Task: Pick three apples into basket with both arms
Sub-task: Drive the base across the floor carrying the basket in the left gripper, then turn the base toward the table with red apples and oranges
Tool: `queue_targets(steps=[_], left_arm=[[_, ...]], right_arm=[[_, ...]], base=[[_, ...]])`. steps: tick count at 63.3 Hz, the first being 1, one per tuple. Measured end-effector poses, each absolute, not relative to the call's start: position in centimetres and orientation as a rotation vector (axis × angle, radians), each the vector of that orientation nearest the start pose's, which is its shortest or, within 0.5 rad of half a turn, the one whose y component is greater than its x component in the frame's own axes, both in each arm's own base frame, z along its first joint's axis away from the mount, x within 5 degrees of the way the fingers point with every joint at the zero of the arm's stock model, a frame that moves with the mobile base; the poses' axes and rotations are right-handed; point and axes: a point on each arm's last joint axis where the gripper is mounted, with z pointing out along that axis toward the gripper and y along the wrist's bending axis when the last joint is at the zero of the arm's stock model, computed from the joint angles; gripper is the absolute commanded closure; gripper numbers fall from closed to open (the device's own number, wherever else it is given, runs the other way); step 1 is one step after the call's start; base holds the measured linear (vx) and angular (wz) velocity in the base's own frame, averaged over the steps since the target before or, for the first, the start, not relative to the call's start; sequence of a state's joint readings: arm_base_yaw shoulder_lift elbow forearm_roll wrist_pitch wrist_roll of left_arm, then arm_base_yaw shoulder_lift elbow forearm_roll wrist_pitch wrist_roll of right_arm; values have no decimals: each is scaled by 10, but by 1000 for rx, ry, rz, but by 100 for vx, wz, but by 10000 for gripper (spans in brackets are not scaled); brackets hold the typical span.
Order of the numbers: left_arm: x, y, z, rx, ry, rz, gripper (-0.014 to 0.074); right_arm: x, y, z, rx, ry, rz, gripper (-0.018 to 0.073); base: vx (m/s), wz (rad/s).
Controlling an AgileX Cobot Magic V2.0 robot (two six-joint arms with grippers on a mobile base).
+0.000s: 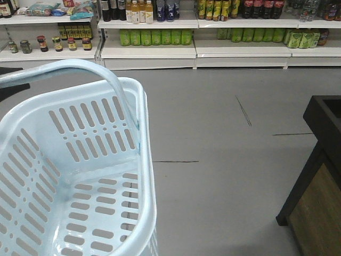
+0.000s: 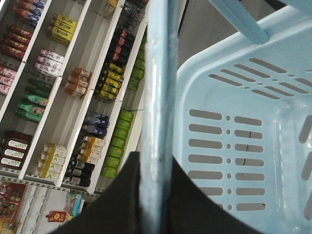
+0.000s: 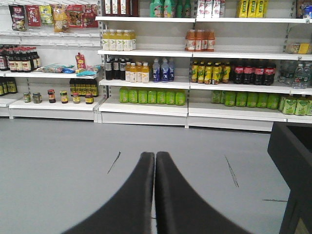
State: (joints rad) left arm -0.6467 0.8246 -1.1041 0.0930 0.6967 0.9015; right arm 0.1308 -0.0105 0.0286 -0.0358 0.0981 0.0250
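Exterior front-facing view: the basket (image 1: 146, 160) was seen low on the left. It was pale blue and white, with long slots cut in its sides and its bottom. Its handle (image 1: 80, 68) stood up over the rim. Grey floor (image 1: 224, 181) was seen under and beside the basket, marked by a few thin dark scratches. A black stand (image 1: 319, 128) with a brown wooden side was seen at the right edge, well apart from the basket.

From the left wrist view, the left gripper (image 2: 155, 163) was seen with its two black jaws pinched on the handle, one on each side of the pale bar. The slotted wall of the basket was seen just beside it.

From the right wrist view, the right gripper (image 3: 155, 156) was seen above the floor. Its two black jaws were pressed flat together.

White shelves (image 1: 149, 52) were seen along the back wall. A row of green bottles (image 1: 155, 37) was lined up on a low shelf, and small jars (image 1: 56, 44) were set to the left of them. Higher up, dark bottles with red labels (image 3: 253, 73), orange drinks (image 3: 200, 40) and yellow drinks (image 3: 118, 40) were lined up. Bright red and yellow packs (image 3: 48, 14) were hung at the top left. The writing on all these labels was too small to be read.
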Motion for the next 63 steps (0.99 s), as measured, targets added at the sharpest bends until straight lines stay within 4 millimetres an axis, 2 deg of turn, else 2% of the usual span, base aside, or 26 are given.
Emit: queue_targets(steps=[30, 63], left_arm=[[122, -85, 438, 1353, 1345, 279, 604], [122, -85, 438, 1353, 1345, 279, 604]], right_arm=[[56, 7, 195, -110, 1597, 91, 568], [56, 7, 195, -110, 1597, 91, 568]], base=[[19, -3], [9, -18]])
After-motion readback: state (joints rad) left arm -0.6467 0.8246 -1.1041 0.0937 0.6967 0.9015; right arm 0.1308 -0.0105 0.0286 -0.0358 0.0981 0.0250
